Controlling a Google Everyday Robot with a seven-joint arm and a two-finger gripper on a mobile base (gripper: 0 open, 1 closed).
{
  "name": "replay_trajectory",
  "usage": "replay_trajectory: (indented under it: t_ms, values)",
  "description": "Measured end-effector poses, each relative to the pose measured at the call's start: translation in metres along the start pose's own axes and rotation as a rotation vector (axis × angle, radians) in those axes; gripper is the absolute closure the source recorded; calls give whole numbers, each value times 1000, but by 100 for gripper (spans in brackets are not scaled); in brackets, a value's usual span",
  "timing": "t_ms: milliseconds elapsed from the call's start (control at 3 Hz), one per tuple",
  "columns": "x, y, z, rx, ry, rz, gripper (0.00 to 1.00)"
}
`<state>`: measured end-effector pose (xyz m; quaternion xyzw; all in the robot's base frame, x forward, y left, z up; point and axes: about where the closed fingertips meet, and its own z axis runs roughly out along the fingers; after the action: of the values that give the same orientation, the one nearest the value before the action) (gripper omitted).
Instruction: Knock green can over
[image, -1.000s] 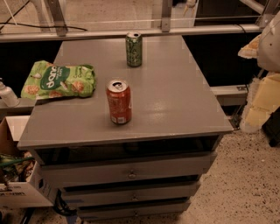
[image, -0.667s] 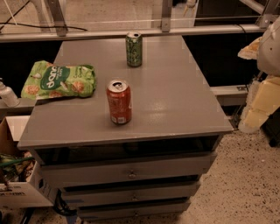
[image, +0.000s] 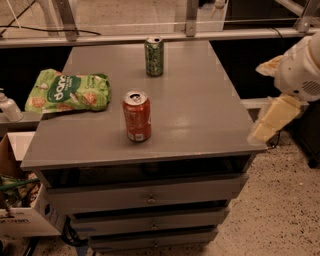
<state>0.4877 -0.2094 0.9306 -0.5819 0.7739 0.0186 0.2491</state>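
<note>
The green can (image: 154, 56) stands upright near the far edge of the grey cabinet top (image: 200, 115), a little right of its middle. It is slim, with pale mottled markings and a silver top. My gripper (image: 274, 114) hangs at the right, just off the cabinet's right edge near the front corner, on a white arm (image: 304, 67). It is well to the right of the green can and nearer the camera, and touches nothing.
An orange-red drink can (image: 136, 116) stands upright toward the front centre-left. A flat green snack bag (image: 69, 91) lies at the left edge. The cabinet has drawers (image: 150, 197) below. A white bottle (image: 9, 107) and a cardboard box (image: 20, 215) sit at the left.
My gripper has shifted slightly left, closer to the cabinet's right edge. The cans and the bag have not moved.
</note>
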Motion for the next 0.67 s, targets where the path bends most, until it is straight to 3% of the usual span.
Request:
replay_trajectory:
  t_ms: [667]
  values:
    - [-36,-46,71,-22,-183,49,0]
